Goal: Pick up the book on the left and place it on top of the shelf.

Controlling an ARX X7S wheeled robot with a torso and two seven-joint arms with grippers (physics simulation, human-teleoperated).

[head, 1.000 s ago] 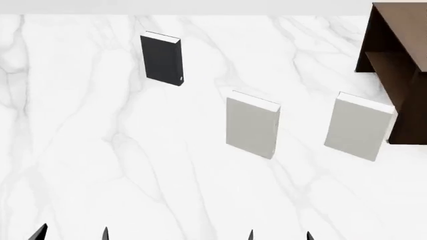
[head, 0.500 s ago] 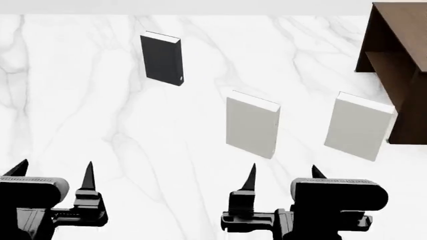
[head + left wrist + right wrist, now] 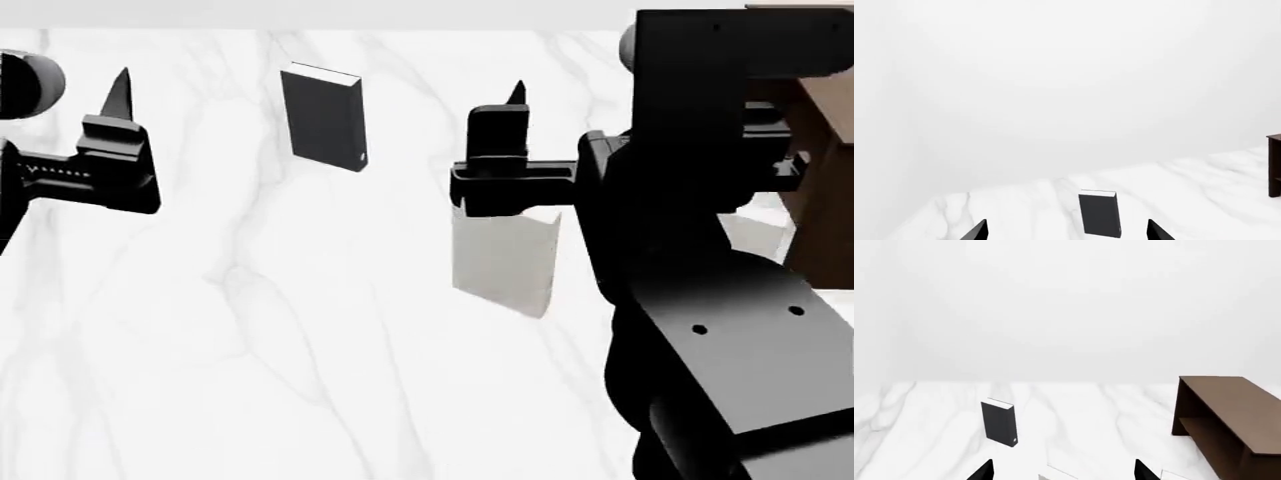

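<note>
On the white marbled surface [image 3: 267, 330], toward the far left: the black book [image 3: 323, 118], upright on its edge, untouched. Nearer and to its right, a white book [image 3: 503, 262], partly hidden behind the right gripper [image 3: 627, 140]. At the far right edge, the dark brown shelf [image 3: 1227, 415], well apart from the black book. Raised above the surface, the left gripper [image 3: 1066, 231] and the right one alike: fingers spread wide, holding nothing.
</note>
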